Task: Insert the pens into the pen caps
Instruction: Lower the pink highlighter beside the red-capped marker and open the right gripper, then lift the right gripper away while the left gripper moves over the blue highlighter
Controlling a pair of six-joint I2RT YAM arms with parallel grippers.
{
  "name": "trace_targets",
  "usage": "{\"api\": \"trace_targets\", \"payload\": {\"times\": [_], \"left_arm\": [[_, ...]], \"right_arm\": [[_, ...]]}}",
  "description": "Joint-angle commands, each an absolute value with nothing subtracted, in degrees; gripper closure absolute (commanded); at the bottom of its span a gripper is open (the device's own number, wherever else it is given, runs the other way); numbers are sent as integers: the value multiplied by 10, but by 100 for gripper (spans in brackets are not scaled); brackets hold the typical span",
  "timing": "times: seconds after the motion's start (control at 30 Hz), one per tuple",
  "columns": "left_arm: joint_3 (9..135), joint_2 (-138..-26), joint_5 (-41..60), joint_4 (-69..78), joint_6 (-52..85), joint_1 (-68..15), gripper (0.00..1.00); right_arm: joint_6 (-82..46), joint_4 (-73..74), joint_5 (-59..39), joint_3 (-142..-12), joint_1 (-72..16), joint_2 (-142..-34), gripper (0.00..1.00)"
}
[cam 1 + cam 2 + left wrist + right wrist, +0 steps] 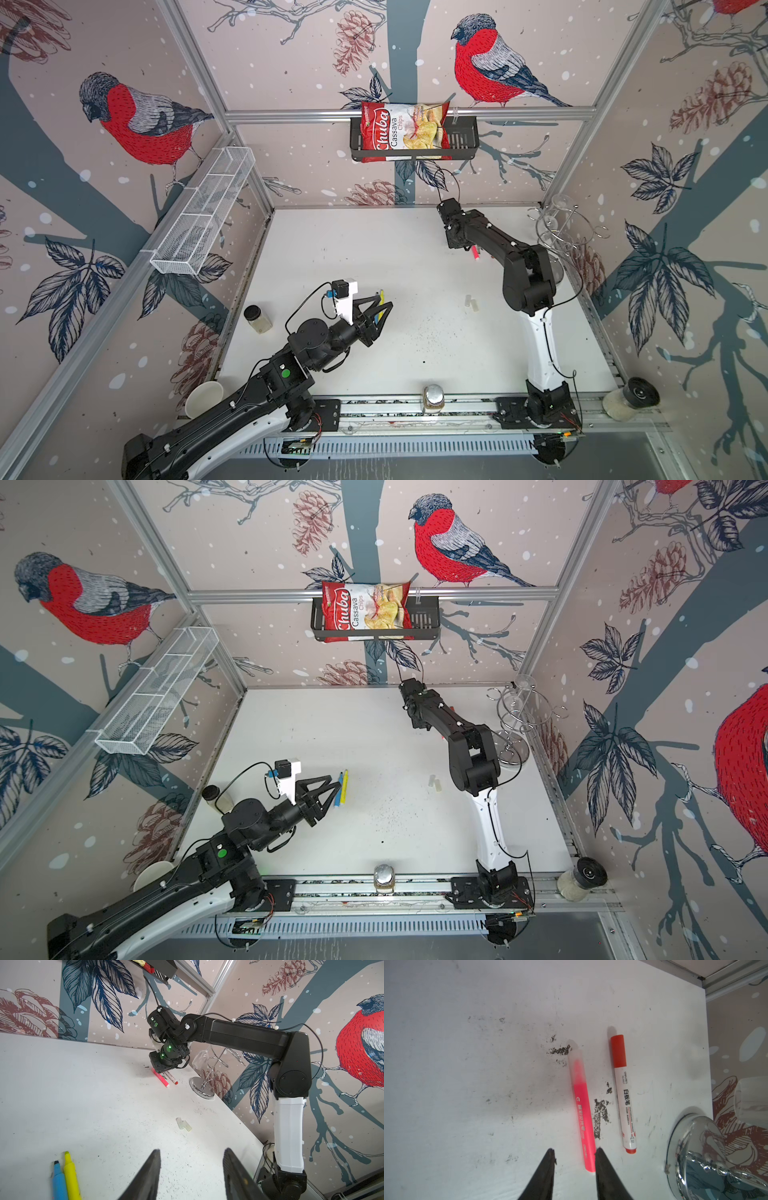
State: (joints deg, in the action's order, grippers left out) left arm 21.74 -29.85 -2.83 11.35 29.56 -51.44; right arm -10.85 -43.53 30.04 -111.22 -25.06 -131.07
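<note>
The pink pen [582, 1109] lies flat on the white table with a translucent cap [576, 1057] on its tip. Beside it lies the white pen [625, 1095], wearing the red cap [618, 1051]. My right gripper [574, 1150] hovers open over the pink pen's rear end, which rests by one finger; nothing is gripped. In a top view only the pink pen's tip [474, 252] shows under the right arm. The blue pen [59, 1182] and yellow pen [71, 1176] lie uncapped side by side next to my open, empty left gripper [192, 1150]. Two loose translucent caps [184, 1124] lie mid-table.
A chrome glass rack [695, 1147] stands close to the white pen at the table's right rear. Jars stand at the left edge [257, 319], front rail [433, 398] and front right corner [627, 399]. A paper cup [203, 399] sits front left.
</note>
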Motion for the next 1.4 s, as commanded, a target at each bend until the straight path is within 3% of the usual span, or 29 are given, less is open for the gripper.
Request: {"api": "trace_targets", "payload": {"times": [0.0, 0.6, 1.0, 1.37], "left_arm": [[216, -297, -33, 113, 292, -514, 51], [221, -314, -52, 89, 302, -513, 50], [269, -419, -142, -14, 340, -511, 50], [247, -530, -126, -26, 368, -457, 55]], "right_arm": [[-119, -421, 286, -1097, -248, -1293, 65], [-140, -370, 210, -999, -228, -1212, 64], [-153, -317, 123, -906, -245, -1089, 60], [-153, -304, 103, -867, -295, -1009, 53]]}}
